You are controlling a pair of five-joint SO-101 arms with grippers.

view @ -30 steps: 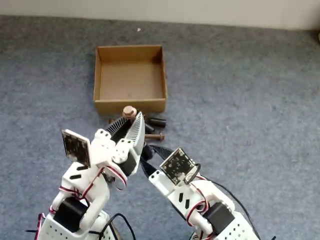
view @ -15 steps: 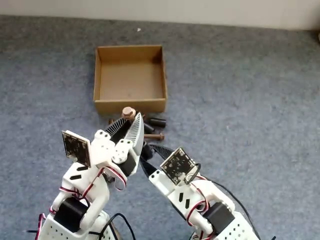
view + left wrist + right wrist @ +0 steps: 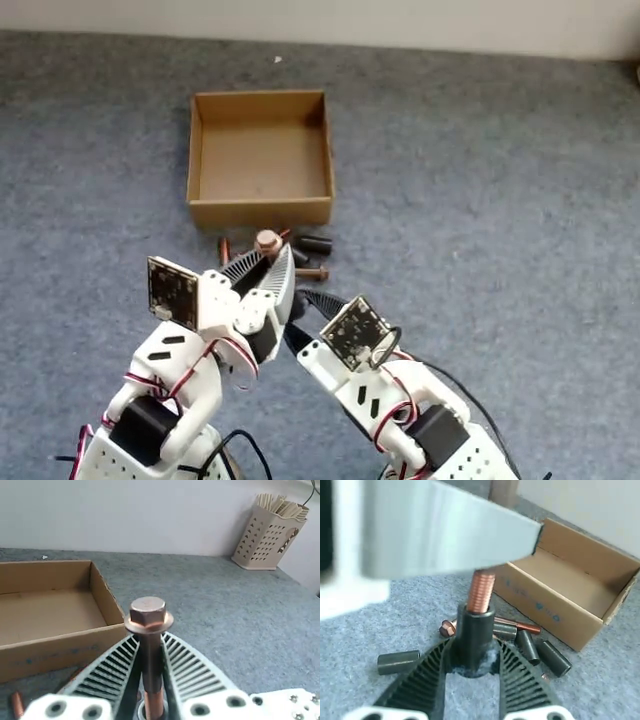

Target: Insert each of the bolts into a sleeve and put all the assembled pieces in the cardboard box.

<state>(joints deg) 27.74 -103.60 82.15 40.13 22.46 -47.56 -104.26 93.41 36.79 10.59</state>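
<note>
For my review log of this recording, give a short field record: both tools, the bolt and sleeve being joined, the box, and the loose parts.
left tool: shut on bolt, gripping the shank below the head
right tool: shut on sleeve
joining: the bolt's threaded end meets the sleeve's top opening; how deep it sits cannot be told
cardboard box: no pieces inside
loose sleeves: lying on carpet by the box
loose bolts: lying among those sleeves
</note>
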